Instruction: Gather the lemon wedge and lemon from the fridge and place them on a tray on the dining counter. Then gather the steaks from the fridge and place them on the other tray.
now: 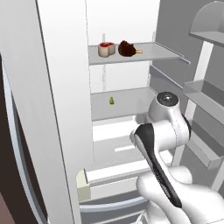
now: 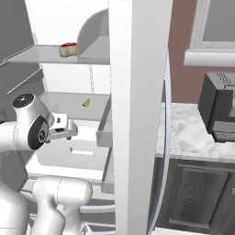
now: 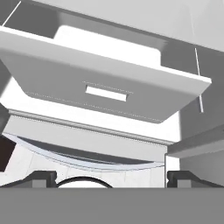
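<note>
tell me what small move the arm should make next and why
Probably raise and extend the open tool toward the small yellow-green lemon wedge on the middle fridge shelf. The tool sits lower, facing the drawer front, holding nothing, with the wedge above and deeper in.

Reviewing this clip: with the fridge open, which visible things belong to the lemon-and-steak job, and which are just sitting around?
Belongs to the job:
- lemon wedge, on the middle fridge shelf
- steaks, on the upper shelf
- gripper, open, holding nothing, facing the fridge drawer

Just lying about:
- dark appliance on the marble counter
</note>
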### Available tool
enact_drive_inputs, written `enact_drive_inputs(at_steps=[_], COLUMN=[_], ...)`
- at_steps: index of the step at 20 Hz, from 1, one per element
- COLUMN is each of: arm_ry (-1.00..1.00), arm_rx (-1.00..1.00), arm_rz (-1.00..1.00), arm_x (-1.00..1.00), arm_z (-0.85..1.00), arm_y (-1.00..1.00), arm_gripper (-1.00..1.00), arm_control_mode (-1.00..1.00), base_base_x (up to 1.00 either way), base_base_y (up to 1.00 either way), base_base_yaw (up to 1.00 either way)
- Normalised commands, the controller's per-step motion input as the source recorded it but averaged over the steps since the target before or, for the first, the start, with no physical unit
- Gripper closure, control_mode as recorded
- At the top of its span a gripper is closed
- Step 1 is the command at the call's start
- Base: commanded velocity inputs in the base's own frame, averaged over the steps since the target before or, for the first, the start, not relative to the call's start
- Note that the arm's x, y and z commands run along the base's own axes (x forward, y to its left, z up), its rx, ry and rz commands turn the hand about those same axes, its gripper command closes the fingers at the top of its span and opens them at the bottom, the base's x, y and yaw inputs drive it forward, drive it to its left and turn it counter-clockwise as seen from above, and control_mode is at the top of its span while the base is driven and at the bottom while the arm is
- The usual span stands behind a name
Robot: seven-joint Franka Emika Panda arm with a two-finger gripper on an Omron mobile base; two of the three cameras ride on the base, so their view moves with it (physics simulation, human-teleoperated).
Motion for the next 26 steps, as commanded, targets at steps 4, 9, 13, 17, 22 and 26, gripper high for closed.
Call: enact_drive_inputs(at_steps=[4,9,13,17,22,26], arm_ry=[0.00,0.00,0.00,0.00,0.00,0.00], arm_rx=[0.05,0.01,0.00,0.00,0.01,0.04], arm_rz=[0.00,-0.03,-0.14,-0.20,-0.14,-0.01], arm_x=[0.98,1.00,0.94,0.84,0.73,0.57], arm_z=[0.00,0.00,0.00,0.00,0.01,0.00], arm_y=[-0.01,0.17,0.43,0.53,0.21,-0.05], arm_gripper=[-1.00,-1.00,-1.00,-1.00,-1.00,-1.00], arm_control_mode=[-1.00,-1.00,-1.00,-1.00,-1.00,-1.00], base_base_x=[0.00,0.00,0.00,0.00,0.00,0.00], base_base_y=[0.00,0.00,0.00,0.00,0.00,0.00], base_base_yaw=[0.00,0.00,0.00,0.00,0.00,0.00])
